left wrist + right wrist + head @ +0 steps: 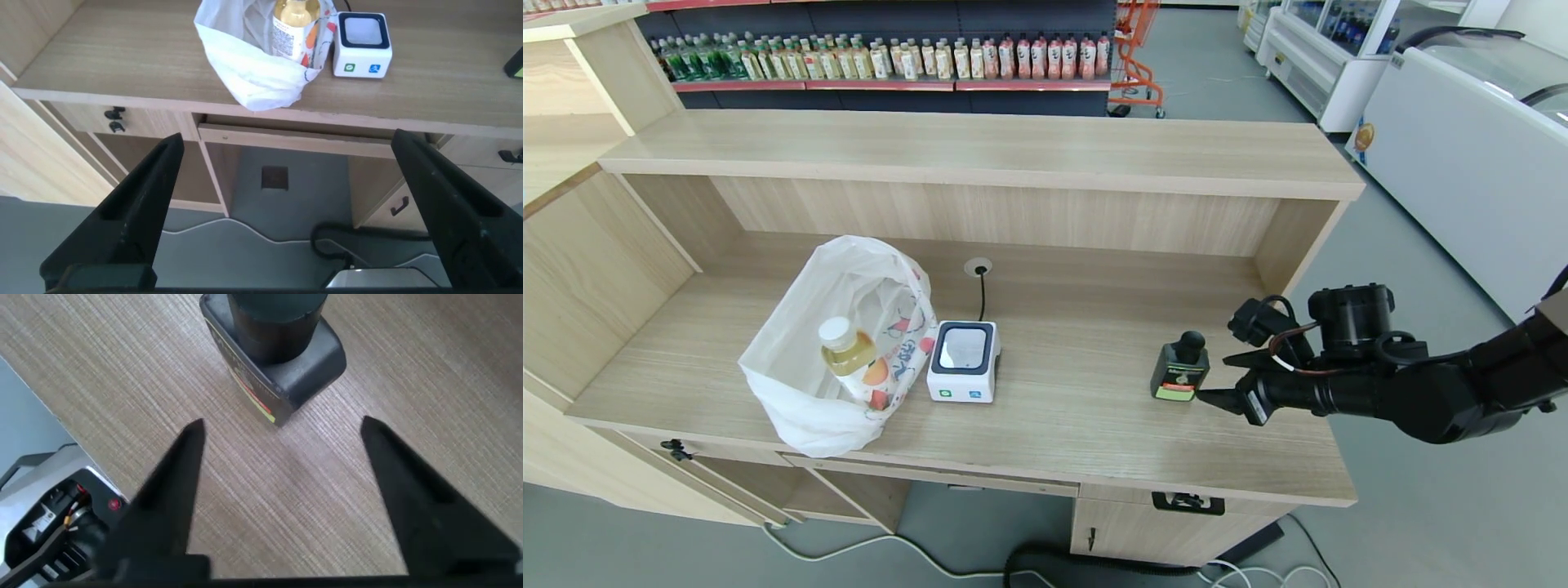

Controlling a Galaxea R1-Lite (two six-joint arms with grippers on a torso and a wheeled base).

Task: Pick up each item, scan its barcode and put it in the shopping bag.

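The right hand is hovering low over the desk on the robot's right, fingers spread wide and gripping nothing. Just beyond its fingertips the small dark bottle is standing upright on the wood, black cap on top, green and orange label facing the front edge. One fingertip is sitting just beside the bottle's base, and I cannot tell whether it is touching.

Over on the robot's left, the white shopping bag is sitting open on the desk with a bottle of yellow drink leaning inside it, white cap poking up. The white scanner is sitting just beside the bag, between it and the dark bottle, its cable running back to a hole in the desk.

The left hand is hanging in front of the desk, higher than its top, fingers wide apart and empty.
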